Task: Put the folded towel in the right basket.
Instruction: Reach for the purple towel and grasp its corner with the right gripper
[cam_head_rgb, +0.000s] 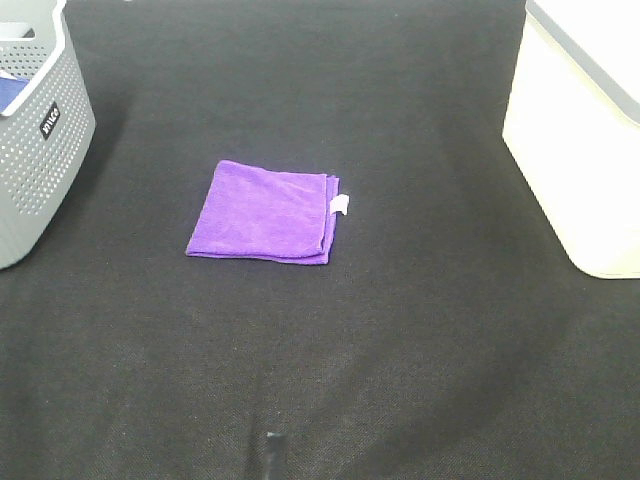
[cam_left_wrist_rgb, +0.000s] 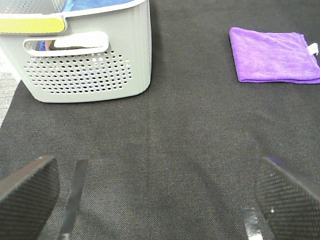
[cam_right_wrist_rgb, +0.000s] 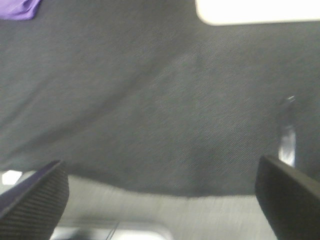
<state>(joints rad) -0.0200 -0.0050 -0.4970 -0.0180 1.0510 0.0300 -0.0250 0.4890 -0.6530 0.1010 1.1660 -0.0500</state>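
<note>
One folded purple towel (cam_head_rgb: 265, 212) lies flat near the middle of the counter (cam_head_rgb: 420, 350), a little left of centre. It is well apart from every edge. A single small white tag (cam_head_rgb: 340, 205) sticks out of its right side.

Two baskets stand on the dark surface. The white basket (cam_head_rgb: 580, 150) is at the far right corner, and the perforated grey basket (cam_head_rgb: 35, 150) is at the far left corner with something blue (cam_left_wrist_rgb: 95, 4) inside. The towel touches neither.

Neither gripper shows in the high view. In the wrist views, the left gripper (cam_left_wrist_rgb: 159, 192) has its two fingers (cam_left_wrist_rgb: 27, 187) spread wide with nothing between them. It hangs over bare cloth near the grey basket. The right gripper (cam_right_wrist_rgb: 161, 192) is likewise spread wide and holds nothing, above the counter's edge.
</note>
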